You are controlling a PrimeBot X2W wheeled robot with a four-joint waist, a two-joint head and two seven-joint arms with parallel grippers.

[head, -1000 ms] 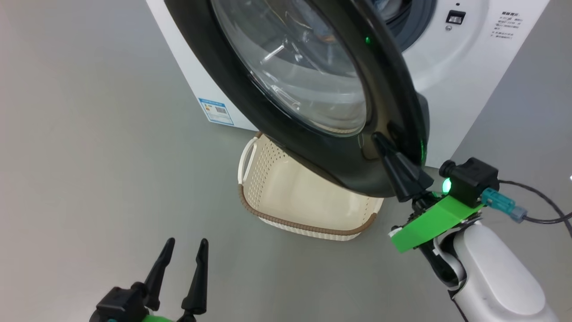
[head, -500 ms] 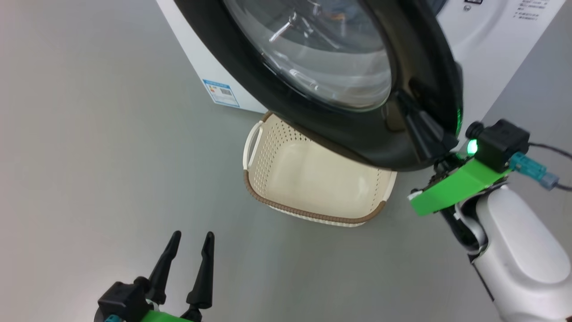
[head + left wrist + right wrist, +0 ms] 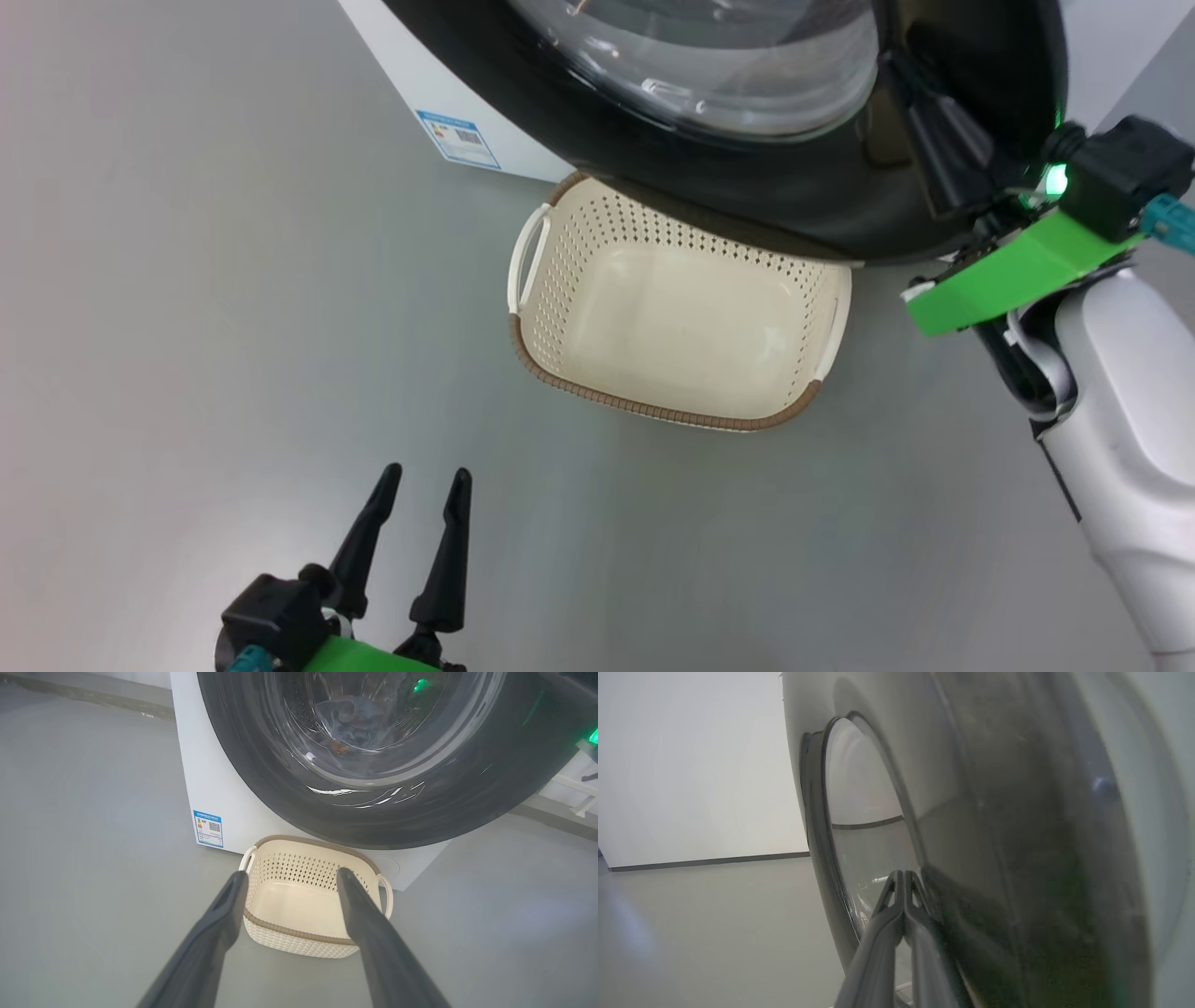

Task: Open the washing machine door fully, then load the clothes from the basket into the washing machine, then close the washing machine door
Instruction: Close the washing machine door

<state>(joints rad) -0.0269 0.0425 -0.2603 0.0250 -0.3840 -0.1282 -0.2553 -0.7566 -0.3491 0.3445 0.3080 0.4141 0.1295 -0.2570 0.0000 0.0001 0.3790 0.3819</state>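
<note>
Right wrist view: right pincer [image 3: 903, 875] against door [image 3: 1017, 835].

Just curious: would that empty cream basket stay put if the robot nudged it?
Probably not. The basket, empty perforated plastic, is likely light. On the smooth grey floor it would probably slide; low and wide, it seems unlikely to tip.

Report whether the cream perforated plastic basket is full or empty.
Empty: the cream perforated plastic basket shows its bare floor, with nothing lying inside.
</note>
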